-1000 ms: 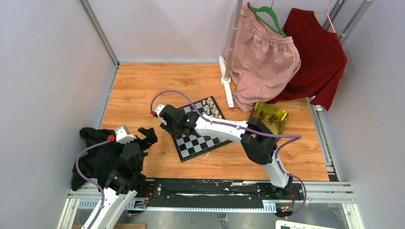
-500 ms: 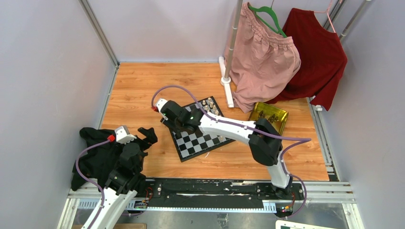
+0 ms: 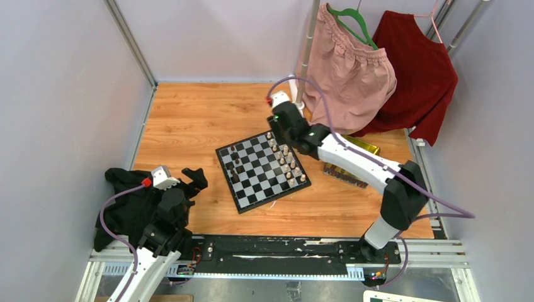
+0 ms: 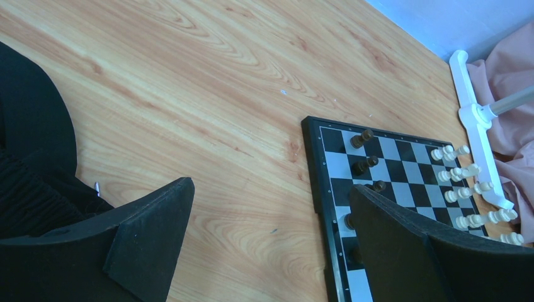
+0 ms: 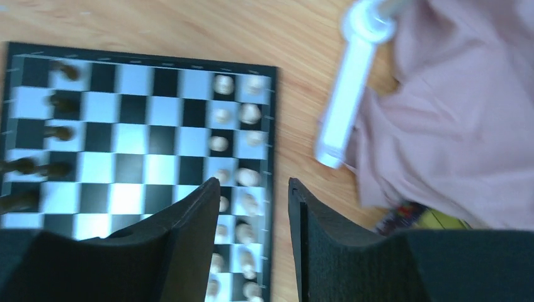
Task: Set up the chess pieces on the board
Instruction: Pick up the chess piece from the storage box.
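On the wooden table (image 3: 182, 119) the board (image 3: 258, 179) lies central, with a few dark chess pieces (image 3: 234, 165) along its left side. The right end effector (image 5: 253, 189) hovers over the far corner, jaws apart, empty. The left end effector (image 4: 271, 189) gapes idle. Next, I'd guess, it needs another piece fetched.

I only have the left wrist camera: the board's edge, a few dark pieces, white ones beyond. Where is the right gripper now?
Observer: The right gripper hovers about over the far right corner of the board, by the white pieces.
Operator: Holding anything?
Observer: No. Its jaws stand apart with nothing between them.
Operator: And the tray?
Observer: The gold tray lies right of the board, mostly hidden under the right arm.
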Motion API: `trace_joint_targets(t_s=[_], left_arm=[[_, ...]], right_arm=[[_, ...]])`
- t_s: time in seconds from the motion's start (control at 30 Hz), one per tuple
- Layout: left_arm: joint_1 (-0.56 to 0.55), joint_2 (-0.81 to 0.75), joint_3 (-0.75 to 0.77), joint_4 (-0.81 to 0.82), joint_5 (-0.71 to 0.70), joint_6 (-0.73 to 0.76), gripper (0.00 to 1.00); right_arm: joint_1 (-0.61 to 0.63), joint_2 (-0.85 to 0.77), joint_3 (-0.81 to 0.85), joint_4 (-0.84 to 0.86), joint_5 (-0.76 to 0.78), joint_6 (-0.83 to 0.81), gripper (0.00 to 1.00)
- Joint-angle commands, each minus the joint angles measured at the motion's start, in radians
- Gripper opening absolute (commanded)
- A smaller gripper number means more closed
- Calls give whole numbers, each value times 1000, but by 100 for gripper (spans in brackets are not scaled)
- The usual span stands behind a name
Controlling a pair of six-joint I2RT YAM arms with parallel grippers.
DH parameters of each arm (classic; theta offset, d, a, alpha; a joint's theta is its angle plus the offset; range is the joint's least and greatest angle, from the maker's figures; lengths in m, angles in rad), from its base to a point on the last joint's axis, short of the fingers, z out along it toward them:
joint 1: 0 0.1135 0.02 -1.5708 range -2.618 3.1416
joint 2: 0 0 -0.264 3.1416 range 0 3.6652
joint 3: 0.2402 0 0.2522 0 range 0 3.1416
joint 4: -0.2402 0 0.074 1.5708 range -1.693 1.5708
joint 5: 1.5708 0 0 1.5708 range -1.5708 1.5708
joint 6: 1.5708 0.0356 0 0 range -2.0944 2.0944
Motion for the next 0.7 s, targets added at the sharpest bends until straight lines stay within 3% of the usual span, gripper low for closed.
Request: trace_joint_targets(t_s=[0.0, 0.33, 0.67], left_arm=[[-6, -22, -12, 9, -6, 4, 100], [-6, -20, -13, 18, -2, 7, 100], [-6, 26, -11, 27, -1, 9, 100]], right_arm=[[-125, -98, -101, 13, 76, 95, 49], [-438, -143, -278, 37, -5, 191, 49], [-613, -65, -319, 63, -105, 221, 49]])
